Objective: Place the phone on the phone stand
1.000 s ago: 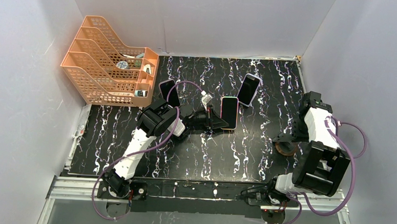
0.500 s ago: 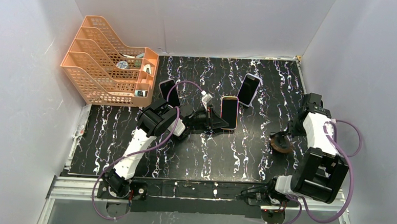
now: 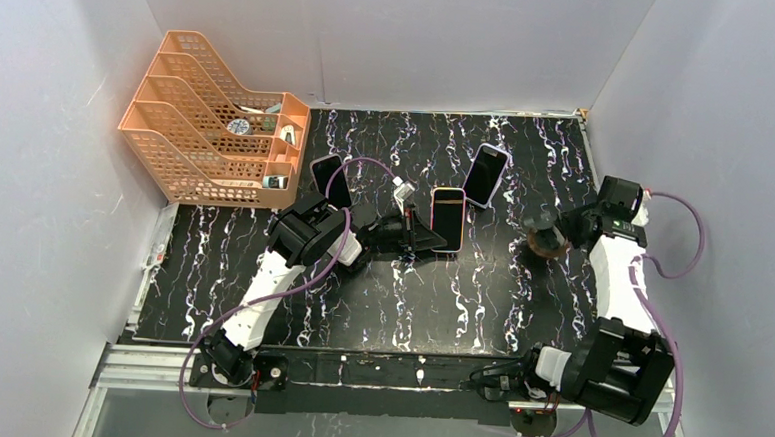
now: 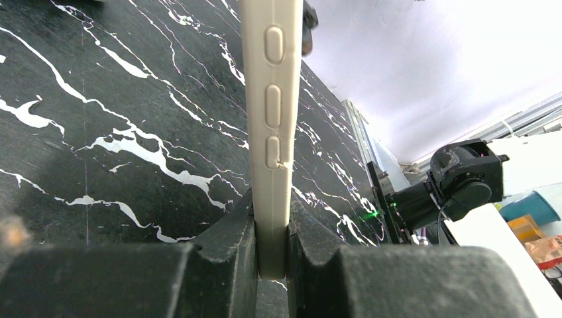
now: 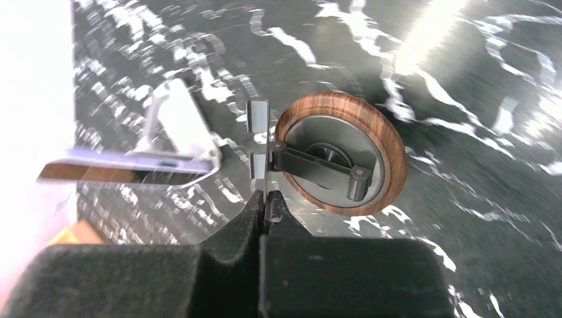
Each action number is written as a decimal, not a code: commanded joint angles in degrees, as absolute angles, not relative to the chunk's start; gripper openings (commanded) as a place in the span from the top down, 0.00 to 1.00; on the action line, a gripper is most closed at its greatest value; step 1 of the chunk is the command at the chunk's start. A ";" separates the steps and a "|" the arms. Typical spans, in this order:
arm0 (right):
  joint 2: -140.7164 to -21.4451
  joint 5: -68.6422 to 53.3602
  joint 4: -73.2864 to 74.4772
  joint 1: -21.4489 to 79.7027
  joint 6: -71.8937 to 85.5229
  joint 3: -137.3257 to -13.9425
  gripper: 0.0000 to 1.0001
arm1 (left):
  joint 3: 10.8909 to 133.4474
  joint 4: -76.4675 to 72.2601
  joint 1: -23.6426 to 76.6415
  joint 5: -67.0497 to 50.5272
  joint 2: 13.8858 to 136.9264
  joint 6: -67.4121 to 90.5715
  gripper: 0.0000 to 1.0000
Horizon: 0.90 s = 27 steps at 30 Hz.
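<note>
Top external, mid-table: holds phone (image 3: pixel 447 220) upright in left gripper (image 3: pixel 424 238), resting on no stand. Reaches in from the left, low over the black marble table (image 3: pixel 479 303).

Left wrist, close up: pinches the phone (image 4: pixel 272 119) by one end, jaws narrow, one finger (image 4: pixel 225 252) pressed to each face, side buttons toward the lens.

Grips stand (image 3: pixel 545 237) in right gripper (image 3: pixel 566 231) toward the table's right side, well apart from the phone.

Right wrist, close up: clamps jaws (image 5: pixel 265 202) all but together on the thin metal plate (image 5: pixel 258 132) of the stand (image 5: pixel 341 162), its round wood-rimmed base tilted on edge with the hinged top side to the lens. Cannot tell whether it touches the table.

Leaves lilac phone (image 3: pixel 485 176) propped just behind the held one, and dark phone (image 3: pixel 330 180) leaning near the orange rack (image 3: pixel 208 119) at back left.
</note>
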<state>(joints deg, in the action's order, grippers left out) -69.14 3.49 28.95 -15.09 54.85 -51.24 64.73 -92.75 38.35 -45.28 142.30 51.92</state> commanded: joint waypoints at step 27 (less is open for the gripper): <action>-89.39 -60.94 23.82 -8.25 11.47 -84.01 0.99 | 49.76 -102.40 33.40 -41.12 124.33 52.27 1.00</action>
<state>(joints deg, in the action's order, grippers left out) -91.42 -57.47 21.19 -8.95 16.01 -78.52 51.46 -87.05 33.95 -42.54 128.86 51.70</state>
